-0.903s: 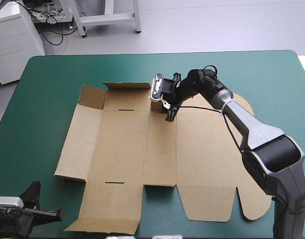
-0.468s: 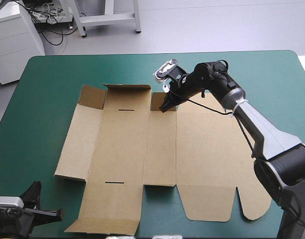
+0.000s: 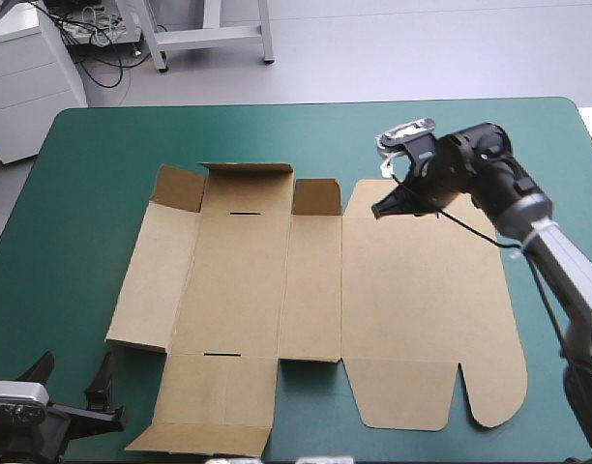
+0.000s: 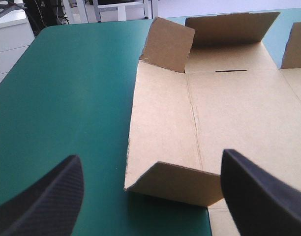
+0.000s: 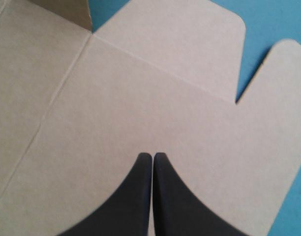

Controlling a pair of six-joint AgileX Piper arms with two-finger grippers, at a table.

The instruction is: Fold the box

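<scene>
The brown box (image 3: 238, 280) lies spread out on the teal-green cover, its rounded lid panel (image 3: 422, 300) flat on the right. Three short flaps along its far edge stand raised; the middle-right one (image 3: 317, 196) is upright. My right gripper (image 3: 377, 210) hovers shut over the lid's far edge, holding nothing; in the right wrist view my right gripper (image 5: 153, 157) forms one point above bare board (image 5: 140, 88). At the table's near left corner my left gripper (image 3: 77, 360) stands open. In the left wrist view my left gripper (image 4: 150, 157) faces the box's left panel (image 4: 160, 123) and a slightly lifted near flap (image 4: 175, 184).
The teal-green cover (image 3: 74, 174) runs wide to the left of the box and in a band beyond its far edge. The box's near flaps (image 3: 214, 406) reach close to the table's near edge.
My right gripper shut, then drew away to the right from the small far flap and now sits over the lid. My left gripper's fingers have spread apart.
</scene>
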